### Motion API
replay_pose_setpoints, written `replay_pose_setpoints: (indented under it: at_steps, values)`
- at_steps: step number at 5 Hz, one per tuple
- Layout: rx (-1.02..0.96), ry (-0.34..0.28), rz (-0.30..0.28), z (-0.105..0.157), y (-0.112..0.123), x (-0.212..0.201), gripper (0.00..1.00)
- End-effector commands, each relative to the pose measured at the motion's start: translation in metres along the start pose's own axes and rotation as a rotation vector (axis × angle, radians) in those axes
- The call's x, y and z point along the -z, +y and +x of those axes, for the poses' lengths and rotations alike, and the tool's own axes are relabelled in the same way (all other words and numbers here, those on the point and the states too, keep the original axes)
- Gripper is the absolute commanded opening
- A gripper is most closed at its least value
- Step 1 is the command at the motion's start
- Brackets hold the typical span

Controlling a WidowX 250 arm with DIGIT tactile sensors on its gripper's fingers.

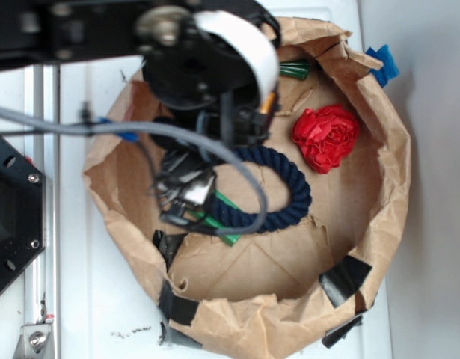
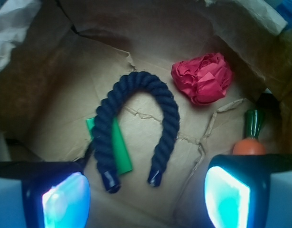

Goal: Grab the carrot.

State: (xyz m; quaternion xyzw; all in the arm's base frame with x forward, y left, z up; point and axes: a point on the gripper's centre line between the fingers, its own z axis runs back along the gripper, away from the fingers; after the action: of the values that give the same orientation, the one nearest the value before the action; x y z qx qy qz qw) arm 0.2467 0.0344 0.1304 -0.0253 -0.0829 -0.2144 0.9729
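The carrot (image 2: 249,145) lies at the right of the wrist view. Its dark green stem (image 2: 254,121) points away, and its orange body is mostly hidden behind my right finger (image 2: 229,197). My gripper (image 2: 146,199) is open, with nothing between its fingers and the navy rope below the gap. It hovers above the floor, left of the carrot. In the exterior view my arm (image 1: 207,60) covers most of the carrot (image 1: 268,102), leaving only an orange sliver and the green stem (image 1: 293,69) near the bag's far wall.
A crumpled brown paper bag wall (image 1: 394,172) rings everything. Inside lie a navy rope horseshoe (image 2: 136,123), a flat green block (image 2: 118,149) partly under it, and a red paper ball (image 2: 202,78). Black tape patches (image 1: 342,278) sit on the rim.
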Motion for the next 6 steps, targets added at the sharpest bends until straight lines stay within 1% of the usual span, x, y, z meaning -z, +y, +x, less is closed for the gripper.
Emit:
replay_pose_setpoints:
  at_steps: [1, 3, 4, 5, 6]
  values:
    - [0.036, -0.021, 0.053, 0.028, 0.019, 0.025, 1.00]
    - [0.014, -0.016, 0.064, 0.035, 0.045, 0.035, 1.00]
    - [0.008, -0.017, 0.085, 0.027, 0.047, 0.032, 1.00]
    - [-0.026, -0.001, 0.110, 0.012, 0.055, 0.028, 1.00]
    - [-0.037, 0.052, 0.151, -0.001, 0.053, 0.031, 1.00]
